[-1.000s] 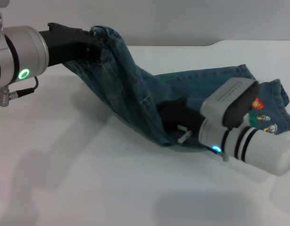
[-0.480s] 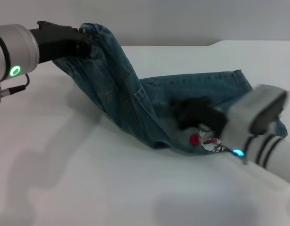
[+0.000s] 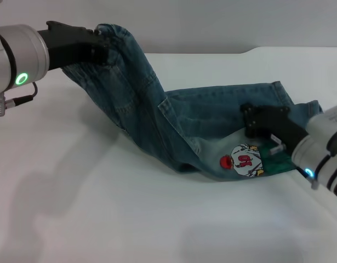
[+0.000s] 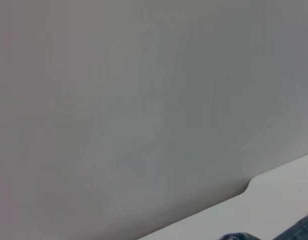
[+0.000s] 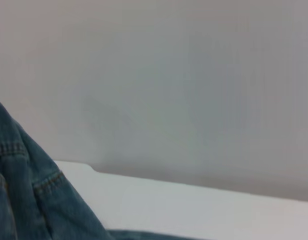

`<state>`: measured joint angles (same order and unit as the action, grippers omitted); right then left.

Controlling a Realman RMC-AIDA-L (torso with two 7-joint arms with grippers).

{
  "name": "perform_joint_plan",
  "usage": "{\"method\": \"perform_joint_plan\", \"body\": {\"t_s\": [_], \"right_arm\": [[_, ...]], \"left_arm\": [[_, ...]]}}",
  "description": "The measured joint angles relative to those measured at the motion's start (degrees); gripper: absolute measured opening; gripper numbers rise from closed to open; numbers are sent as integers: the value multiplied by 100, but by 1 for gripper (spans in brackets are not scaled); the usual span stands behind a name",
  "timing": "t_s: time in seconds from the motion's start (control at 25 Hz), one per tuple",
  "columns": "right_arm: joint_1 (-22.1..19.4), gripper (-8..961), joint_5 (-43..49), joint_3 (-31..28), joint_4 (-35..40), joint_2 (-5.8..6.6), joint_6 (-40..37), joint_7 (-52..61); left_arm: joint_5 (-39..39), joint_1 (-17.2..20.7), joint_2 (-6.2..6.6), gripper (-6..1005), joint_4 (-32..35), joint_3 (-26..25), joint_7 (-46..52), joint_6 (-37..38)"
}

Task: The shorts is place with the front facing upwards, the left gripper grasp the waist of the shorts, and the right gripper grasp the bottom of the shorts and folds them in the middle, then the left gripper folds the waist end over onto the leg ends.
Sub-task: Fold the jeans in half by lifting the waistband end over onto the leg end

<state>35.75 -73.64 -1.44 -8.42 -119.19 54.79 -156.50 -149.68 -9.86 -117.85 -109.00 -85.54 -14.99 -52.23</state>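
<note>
The blue-green denim shorts [image 3: 157, 120] hang from the upper left and drape down onto the white table. My left gripper [image 3: 100, 48] is raised at the far left, shut on the waist of the shorts [image 3: 112, 34]. The leg ends lie flat to the right, with the cartoon print [image 3: 244, 161] facing up. My right gripper [image 3: 249, 123] hovers right over the leg fabric, just behind the print. In the right wrist view a fold of the shorts [image 5: 23, 200] fills the corner. The left wrist view catches only a sliver of the shorts [image 4: 301, 231].
The white table [image 3: 102, 219] spreads wide in front of and to the left of the shorts. Its back edge [image 3: 212, 53] meets a grey wall, with a step in the edge at the far right.
My right gripper has pulled back to the right from the middle of the shorts, uncovering the cartoon print. The left gripper shifted slightly sideways with the waist and has held there.
</note>
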Motion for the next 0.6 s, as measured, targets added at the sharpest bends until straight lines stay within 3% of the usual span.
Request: {"method": "perform_joint_plan", "body": {"t_s": [0.6], "right_arm": [[787, 0, 194, 63, -325, -30, -571, -3]], "left_arm": [[275, -10, -9, 46, -57, 110, -75, 234]]}}
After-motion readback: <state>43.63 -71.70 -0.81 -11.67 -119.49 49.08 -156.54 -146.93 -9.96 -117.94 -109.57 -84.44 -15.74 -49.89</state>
